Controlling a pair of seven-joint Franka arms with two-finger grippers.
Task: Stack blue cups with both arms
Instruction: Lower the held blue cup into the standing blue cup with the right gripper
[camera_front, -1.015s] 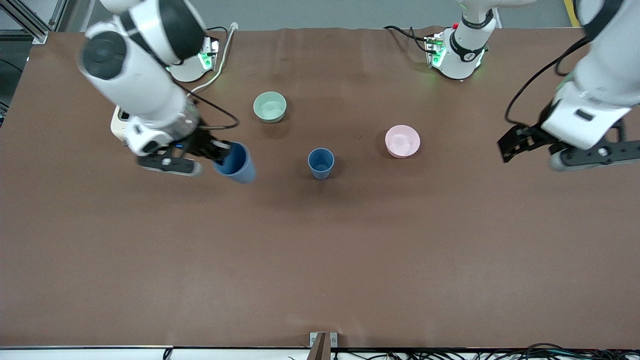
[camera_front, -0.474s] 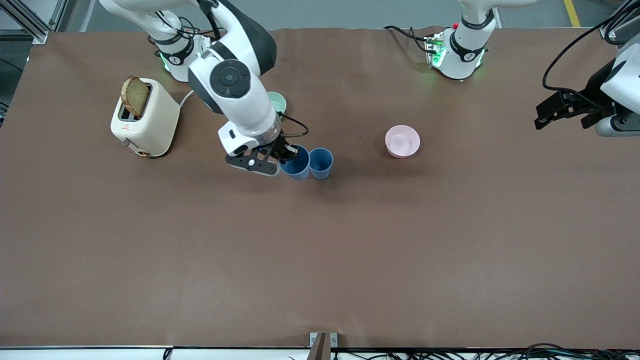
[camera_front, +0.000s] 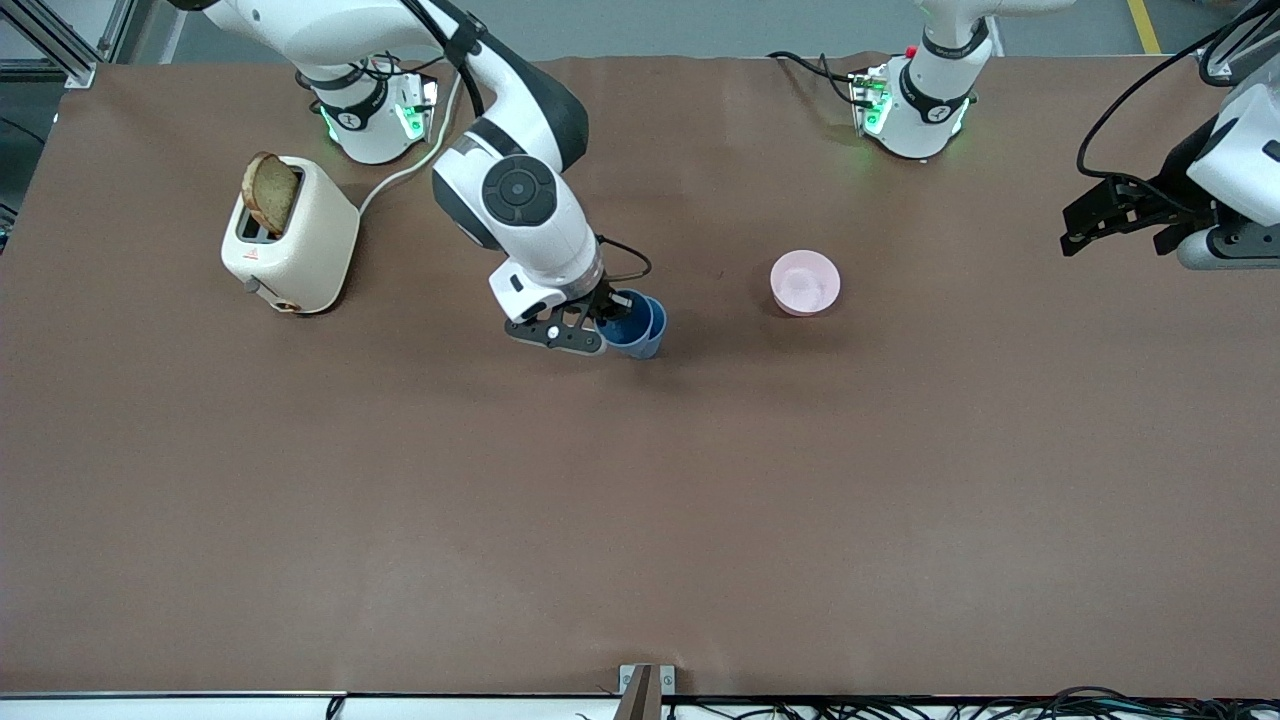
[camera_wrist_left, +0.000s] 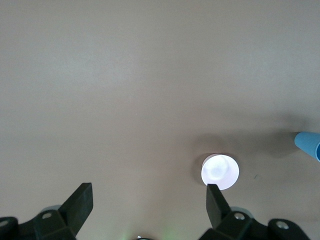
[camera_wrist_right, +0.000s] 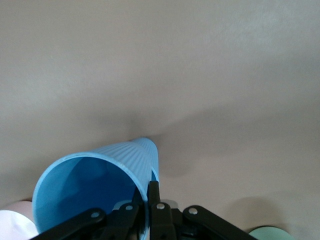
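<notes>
My right gripper (camera_front: 608, 318) is shut on the rim wall of one blue cup (camera_front: 626, 330) and holds it tilted, partly over the second blue cup (camera_front: 657, 327), which stands upright mid-table. In the right wrist view the held cup (camera_wrist_right: 95, 185) fills the lower part and my gripper (camera_wrist_right: 148, 200) pinches its wall. I cannot tell whether the two cups touch. My left gripper (camera_front: 1078, 228) is open and empty, in the air at the left arm's end of the table. Its gripper (camera_wrist_left: 147, 200) shows spread in the left wrist view, with a blue cup (camera_wrist_left: 307, 144) at the picture's edge.
A pink bowl (camera_front: 805, 282) sits beside the cups toward the left arm's end, and shows in the left wrist view (camera_wrist_left: 220, 171). A cream toaster (camera_front: 290, 240) with a toast slice (camera_front: 265, 192) stands toward the right arm's end. A pale green bowl (camera_wrist_right: 270, 234) shows only in the right wrist view.
My right arm carried the held blue cup across from near the toaster to the standing cup, now overlapping it. My left gripper rose and drew back toward its table end.
</notes>
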